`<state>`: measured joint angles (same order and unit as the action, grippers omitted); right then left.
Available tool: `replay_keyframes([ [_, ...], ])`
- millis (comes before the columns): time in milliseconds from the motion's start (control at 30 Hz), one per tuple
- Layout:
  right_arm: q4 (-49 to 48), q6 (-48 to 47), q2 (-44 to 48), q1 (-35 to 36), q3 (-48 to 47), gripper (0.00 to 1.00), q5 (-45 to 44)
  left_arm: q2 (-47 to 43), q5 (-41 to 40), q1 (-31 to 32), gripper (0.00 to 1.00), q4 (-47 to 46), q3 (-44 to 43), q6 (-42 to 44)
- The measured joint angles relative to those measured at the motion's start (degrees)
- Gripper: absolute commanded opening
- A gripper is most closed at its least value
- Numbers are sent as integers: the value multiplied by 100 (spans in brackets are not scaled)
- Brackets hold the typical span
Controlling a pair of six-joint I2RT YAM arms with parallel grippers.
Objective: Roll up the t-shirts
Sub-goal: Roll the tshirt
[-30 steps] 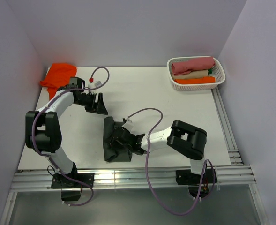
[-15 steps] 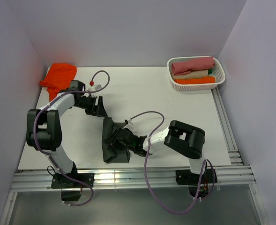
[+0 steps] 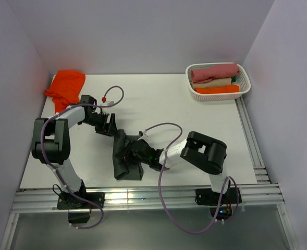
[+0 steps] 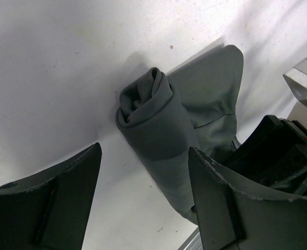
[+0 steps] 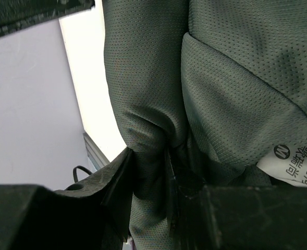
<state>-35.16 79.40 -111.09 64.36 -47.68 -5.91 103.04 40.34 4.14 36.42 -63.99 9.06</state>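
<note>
The dark charcoal t-shirt (image 3: 123,160) lies partly rolled at the table's middle front. In the left wrist view its rolled end (image 4: 150,112) shows as a tight spiral, with a flat flap beside it. My right gripper (image 3: 136,154) is shut on a thick fold of the roll (image 5: 150,104), fabric bunched between the jaws (image 5: 161,169). A white neck label (image 5: 294,161) shows nearby. My left gripper (image 3: 107,124) stands open just beyond the roll's far end, fingers (image 4: 64,192) straddling it without touching. The bright orange t-shirt (image 3: 65,86) lies crumpled at the back left corner.
A white basket (image 3: 216,96) at the back right holds rolled shirts in pink, cream and orange. Metal rails (image 3: 143,198) run along the near edge and the right side. Walls close in on the left, back and right.
My left gripper has moved down to the far end of the roll. The right gripper has barely moved, and the shirt looks about the same.
</note>
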Motion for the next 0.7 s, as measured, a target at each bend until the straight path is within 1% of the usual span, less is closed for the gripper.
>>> replay_keyframes([
  [267, -85, -2, -103, -111, -68, 16, 168, 61, 42, 0, 73, 37, 109, 131],
  [400, -122, -4, -138, -144, -76, 16, 229, 157, 114, 0, 71, 28, 125, 127],
  [567, -127, -48, -190, -195, -140, 16, 289, 219, 146, 0, 64, -17, 122, 72],
  [600, -118, -74, -205, -205, -168, 15, 302, 236, 155, 0, 60, -26, 122, 61],
  [667, -79, -109, -238, -229, -232, 15, 339, 273, 168, 0, 57, -44, 118, 26],
  [700, -39, -129, -247, -240, -269, 15, 354, 284, 168, 0, 54, -52, 116, 26],
])
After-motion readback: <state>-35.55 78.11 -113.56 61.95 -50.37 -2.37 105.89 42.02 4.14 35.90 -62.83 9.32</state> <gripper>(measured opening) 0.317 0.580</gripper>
